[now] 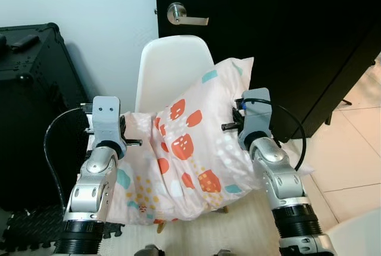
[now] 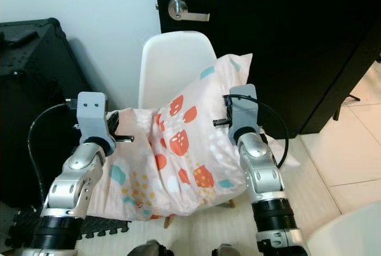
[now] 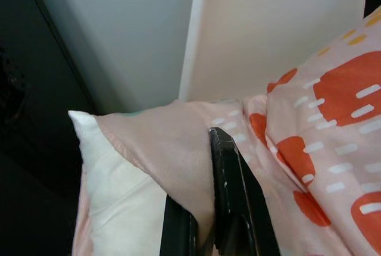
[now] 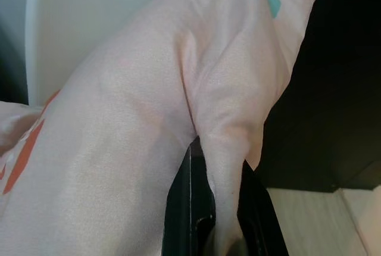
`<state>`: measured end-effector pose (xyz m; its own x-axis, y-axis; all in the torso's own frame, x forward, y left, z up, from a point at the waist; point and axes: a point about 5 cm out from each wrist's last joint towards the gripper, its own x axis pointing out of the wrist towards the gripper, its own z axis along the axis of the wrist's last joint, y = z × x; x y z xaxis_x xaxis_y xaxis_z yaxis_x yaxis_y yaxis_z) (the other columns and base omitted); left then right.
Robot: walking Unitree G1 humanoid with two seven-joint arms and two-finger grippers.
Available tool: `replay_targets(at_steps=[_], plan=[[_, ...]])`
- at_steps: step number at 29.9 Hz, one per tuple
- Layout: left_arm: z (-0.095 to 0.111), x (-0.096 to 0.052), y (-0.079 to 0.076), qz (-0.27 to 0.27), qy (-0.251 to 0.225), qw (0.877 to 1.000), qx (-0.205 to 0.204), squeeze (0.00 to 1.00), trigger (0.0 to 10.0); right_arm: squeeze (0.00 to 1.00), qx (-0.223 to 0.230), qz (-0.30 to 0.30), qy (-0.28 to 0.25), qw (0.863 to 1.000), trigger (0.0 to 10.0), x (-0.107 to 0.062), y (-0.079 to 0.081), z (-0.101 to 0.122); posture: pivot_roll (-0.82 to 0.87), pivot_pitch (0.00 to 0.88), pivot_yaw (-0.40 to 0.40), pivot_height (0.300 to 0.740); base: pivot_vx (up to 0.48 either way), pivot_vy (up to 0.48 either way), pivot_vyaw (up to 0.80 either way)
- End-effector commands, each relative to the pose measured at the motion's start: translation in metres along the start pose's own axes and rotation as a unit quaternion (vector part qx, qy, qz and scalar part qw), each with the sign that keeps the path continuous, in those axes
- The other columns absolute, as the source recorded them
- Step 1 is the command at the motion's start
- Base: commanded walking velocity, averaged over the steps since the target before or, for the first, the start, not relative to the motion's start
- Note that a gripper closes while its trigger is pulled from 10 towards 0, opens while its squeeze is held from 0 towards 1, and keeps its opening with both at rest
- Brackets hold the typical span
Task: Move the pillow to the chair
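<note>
**Pillow held over the chair, release pending**

The pillow (image 1: 190, 155) is held between both arms, draped over the seat of the chair (image 1: 172, 59), its upper corner leaning against the backrest toward 1 o'clock. Whether its weight is already borne by the seat cannot be told, since the seat is hidden beneath it. The pillow's edge at 9 o'clock is pinched by the left gripper (image 3: 202, 232), whose fingers (image 3: 232, 196) are clenched on a fold of fabric. The edge at 3 o'clock is pinched likewise by the right gripper (image 4: 217, 220), fabric bunched between its fingers.

The placing step is judged to be in hand and nearly done. Next, the pillow would need to be lowered until settled, both grips released, and the arms drawn back without dragging it off.

A black door (image 1: 268, 30) stands behind at 12 o'clock, a black case (image 1: 33, 89) at 10 o'clock.
</note>
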<state>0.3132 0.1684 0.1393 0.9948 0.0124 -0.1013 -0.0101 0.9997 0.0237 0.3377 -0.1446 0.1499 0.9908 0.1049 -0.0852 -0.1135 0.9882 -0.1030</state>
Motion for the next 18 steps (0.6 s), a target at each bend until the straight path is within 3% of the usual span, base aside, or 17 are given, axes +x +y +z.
replay_targets(at_steps=[1,7,10,18], plan=[[0.01,0.006,0.0,-0.004,-0.018,1.0,0.014,0.0,10.0,0.0,-0.002,0.003,-0.019,1.0,10.0,0.003,0.003,0.008,0.02,0.094,0.017,0.646,0.0,0.0,0.0],[0.015,0.014,0.004,-0.002,-0.025,0.999,0.023,0.0,10.0,0.0,-0.002,0.002,-0.017,1.0,10.0,0.006,0.004,0.008,0.02,0.099,0.02,0.646,0.0,0.0,0.0],[0.028,0.023,0.012,0.01,-0.042,0.999,0.028,0.0,10.0,0.0,-0.002,0.003,-0.016,1.0,10.0,0.009,0.005,0.009,0.02,0.113,0.014,0.646,0.0,0.0,0.0],[0.033,0.025,0.018,0.024,-0.048,0.998,0.03,0.0,10.0,0.0,-0.009,0.015,-0.013,1.0,10.0,0.011,0.006,0.008,0.01,0.125,0.011,0.632,0.0,0.0,0.0]])
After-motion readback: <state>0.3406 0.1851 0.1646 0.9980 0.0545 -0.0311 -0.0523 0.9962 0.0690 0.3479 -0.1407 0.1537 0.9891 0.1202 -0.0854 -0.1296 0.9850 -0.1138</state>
